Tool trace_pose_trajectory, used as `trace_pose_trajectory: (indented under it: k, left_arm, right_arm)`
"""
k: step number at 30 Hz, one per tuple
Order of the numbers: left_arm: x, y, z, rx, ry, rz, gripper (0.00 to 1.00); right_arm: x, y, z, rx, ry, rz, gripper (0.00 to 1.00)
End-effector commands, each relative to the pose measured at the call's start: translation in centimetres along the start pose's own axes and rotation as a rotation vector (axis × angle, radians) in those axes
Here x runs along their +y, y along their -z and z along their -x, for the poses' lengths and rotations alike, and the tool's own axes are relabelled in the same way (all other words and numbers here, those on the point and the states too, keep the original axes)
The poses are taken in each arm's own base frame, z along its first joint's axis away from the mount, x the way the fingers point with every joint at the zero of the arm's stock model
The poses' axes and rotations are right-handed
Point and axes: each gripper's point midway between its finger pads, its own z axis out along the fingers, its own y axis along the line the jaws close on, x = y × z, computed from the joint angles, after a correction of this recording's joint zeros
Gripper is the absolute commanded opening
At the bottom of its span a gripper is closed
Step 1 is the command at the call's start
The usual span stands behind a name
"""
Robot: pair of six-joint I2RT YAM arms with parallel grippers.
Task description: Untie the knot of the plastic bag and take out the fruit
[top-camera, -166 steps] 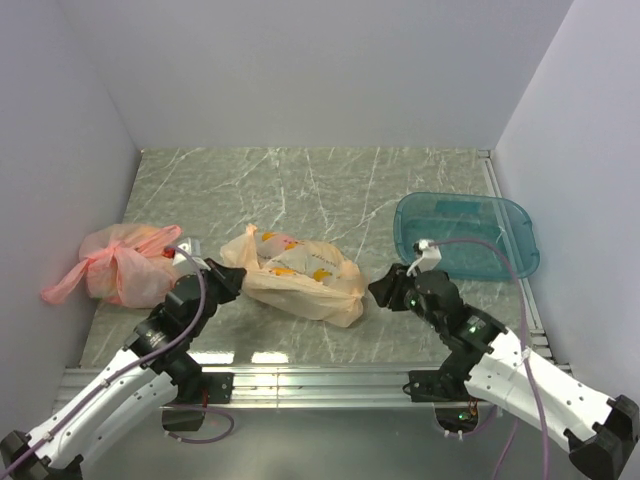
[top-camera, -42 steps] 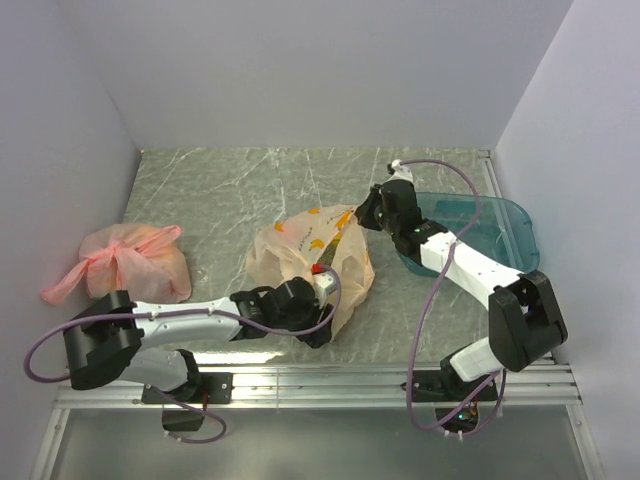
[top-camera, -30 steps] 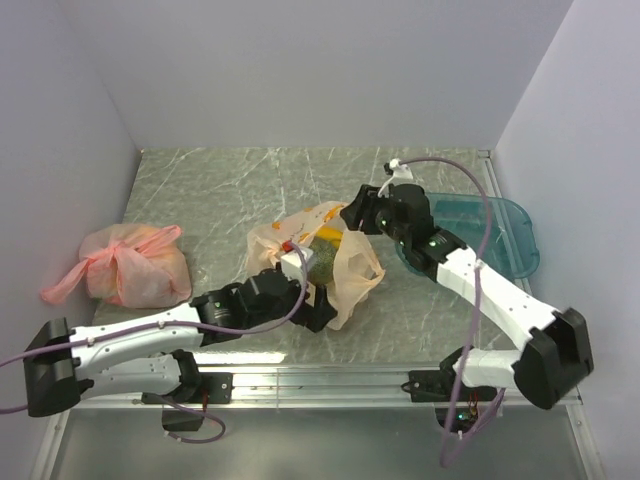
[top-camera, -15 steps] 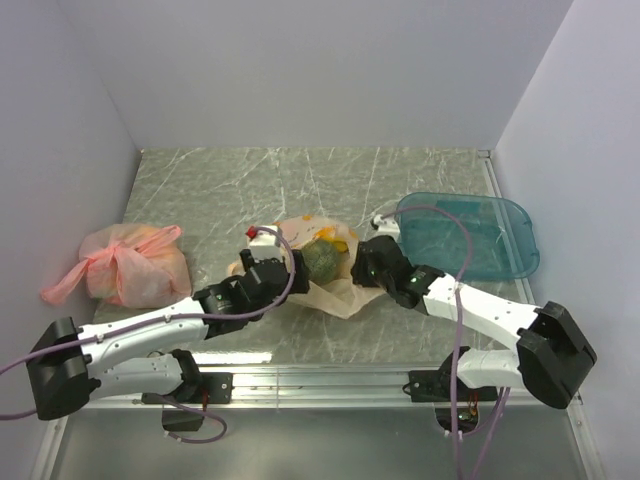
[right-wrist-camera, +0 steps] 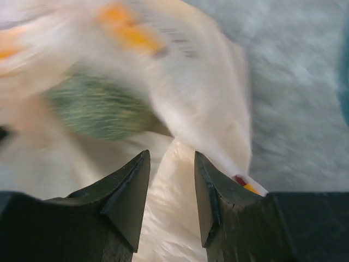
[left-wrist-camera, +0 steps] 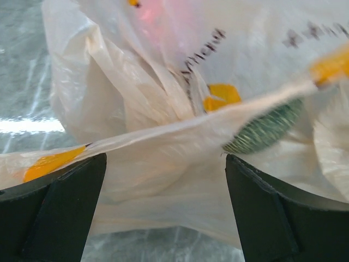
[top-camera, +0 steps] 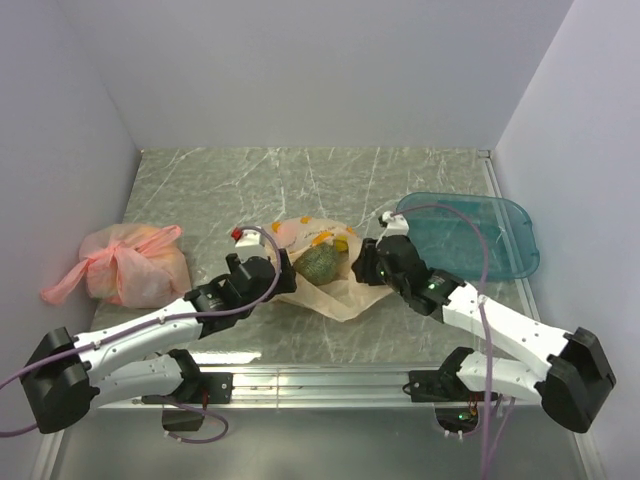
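Observation:
The beige plastic bag (top-camera: 335, 290) lies crumpled at the table's middle with its mouth open upward. A grey-green netted melon (top-camera: 320, 263) sits exposed inside it, and the other fruit is hidden by the film. The knot is out of view. My left gripper (top-camera: 283, 268) stands wide open at the bag's left side, with a fold of bag (left-wrist-camera: 163, 158) and the melon (left-wrist-camera: 264, 131) ahead of its fingers (left-wrist-camera: 54, 213). My right gripper (top-camera: 358, 266) is at the bag's right side. Its jaws (right-wrist-camera: 172, 155) stand partly apart over bag film (right-wrist-camera: 174, 218), with the melon (right-wrist-camera: 92, 109) blurred beyond.
A knotted pink bag (top-camera: 125, 265) lies at the left, near the wall. A teal tray (top-camera: 500, 255) stands at the right behind my right arm. The marble table (top-camera: 250, 190) ends at a metal rail along the near edge.
The bag has settled lower with its mouth open and the melon showing. My left gripper drew back slightly to the left. My right gripper shifted a little and its jaws narrowed.

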Motion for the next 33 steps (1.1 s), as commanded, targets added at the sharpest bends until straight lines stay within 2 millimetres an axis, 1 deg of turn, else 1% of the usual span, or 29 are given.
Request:
trace_pose_trajectory:
  k: [1, 2, 3, 4, 5, 7, 9, 10, 11, 12, 13, 14, 16, 17, 18, 19, 21, 22, 24, 25, 27, 28, 29, 30, 31, 32, 33]
  left_arm:
    - [-4.5, 1.5, 3.7, -0.043, 0.017, -0.170, 0.96]
    - [-5.0, 1.6, 4.2, -0.049, -0.002, -0.183, 0.97]
    - [-5.3, 1.7, 4.6, -0.052, -0.013, -0.188, 0.97]
    - [-6.0, 1.8, 5.4, -0.061, -0.018, -0.196, 0.97]
    - [-6.3, 1.8, 5.8, -0.069, -0.041, -0.204, 0.97]
    - [-7.1, 1.5, 6.5, -0.081, -0.059, -0.210, 0.97]
    - [-7.8, 1.0, 6.9, -0.083, -0.093, -0.212, 0.97]
    - [-8.1, 0.8, 7.0, -0.084, -0.100, -0.213, 0.97]
    - [-8.2, 0.7, 7.1, -0.084, -0.116, -0.212, 0.97]
    - [-8.5, 0.5, 7.1, -0.082, -0.127, -0.213, 0.97]
    - [-8.9, 0.0, 7.2, -0.078, -0.138, -0.209, 0.98]
    - [-8.9, -0.3, 7.1, -0.072, -0.156, -0.200, 0.98]
    - [-9.1, -1.1, 7.3, -0.071, -0.174, -0.170, 0.98]
    - [-9.0, -1.4, 7.3, -0.067, -0.189, -0.160, 0.98]
    - [-9.3, -1.8, 7.5, -0.064, -0.194, -0.153, 0.98]
    - [-9.4, -1.8, 7.6, -0.064, -0.202, -0.152, 0.99]
    - [-9.8, -1.7, 8.1, -0.072, -0.202, -0.159, 0.99]
    - [-9.9, -1.7, 8.3, -0.075, -0.204, -0.163, 0.99]
    - [-10.0, -1.5, 8.6, -0.083, -0.198, -0.169, 0.99]
    - [-9.9, -1.5, 8.8, -0.084, -0.200, -0.166, 0.99]
    - [-9.6, -1.5, 8.9, -0.081, -0.206, -0.151, 0.99]
    - [-9.0, -1.5, 9.1, -0.087, -0.211, -0.123, 0.99]
    - [-8.6, -1.5, 9.2, -0.092, -0.211, -0.102, 0.99]
    - [-7.5, -1.4, 9.0, -0.085, -0.222, -0.065, 0.99]
    - [-6.6, -1.4, 9.1, -0.095, -0.213, -0.024, 0.99]
    - [-5.7, -1.6, 9.1, -0.094, -0.205, 0.005, 0.99]
    - [-4.7, -1.5, 8.6, -0.083, -0.204, 0.022, 0.99]
  right_arm:
    - [5.3, 2.9, 4.6, -0.095, 0.059, 0.195, 0.45]
    - [6.3, 3.6, 5.5, -0.110, 0.061, 0.230, 0.45]
    - [6.8, 3.9, 5.8, -0.111, 0.071, 0.248, 0.45]
    - [7.6, 4.3, 5.9, -0.101, 0.080, 0.287, 0.44]
    - [8.5, 4.7, 6.6, -0.108, 0.091, 0.318, 0.43]
    - [9.5, 5.2, 6.9, -0.101, 0.129, 0.359, 0.43]
    - [10.3, 5.2, 7.9, -0.111, 0.185, 0.373, 0.42]
    - [10.7, 4.7, 7.4, -0.077, 0.218, 0.388, 0.42]
    - [11.2, 4.7, 8.1, -0.075, 0.245, 0.390, 0.42]
    - [11.1, 4.2, 7.9, -0.064, 0.312, 0.389, 0.42]
    - [11.0, 3.6, 7.8, -0.052, 0.343, 0.374, 0.41]
    - [10.9, 2.3, 7.4, -0.019, 0.369, 0.356, 0.41]
    - [9.8, 0.6, 7.3, 0.015, 0.404, 0.348, 0.39]
    - [9.4, -0.7, 7.0, 0.036, 0.403, 0.344, 0.39]
    - [8.0, -1.8, 7.6, 0.035, 0.384, 0.319, 0.37]
    - [7.2, -2.9, 7.3, 0.055, 0.378, 0.307, 0.35]
    - [6.3, -3.9, 7.3, 0.065, 0.403, 0.302, 0.34]
    - [5.8, -4.7, 7.0, 0.082, 0.420, 0.292, 0.33]
    - [5.4, -5.6, 6.8, 0.084, 0.471, 0.282, 0.33]
    - [4.7, -6.6, 6.6, 0.098, 0.501, 0.263, 0.33]
    - [3.2, -7.9, 6.9, 0.107, 0.494, 0.200, 0.33]
    - [1.6, -9.0, 7.0, 0.129, 0.463, 0.158, 0.33]
    - [0.9, -9.4, 6.9, 0.146, 0.439, 0.138, 0.31]
    - [-0.1, -9.8, 6.9, 0.155, 0.400, 0.096, 0.31]
    - [-1.1, -10.1, 6.4, 0.171, 0.378, 0.069, 0.31]
    - [-1.9, -10.2, 6.3, 0.171, 0.340, 0.042, 0.31]
    - [-2.4, -10.3, 6.0, 0.173, 0.326, 0.026, 0.33]
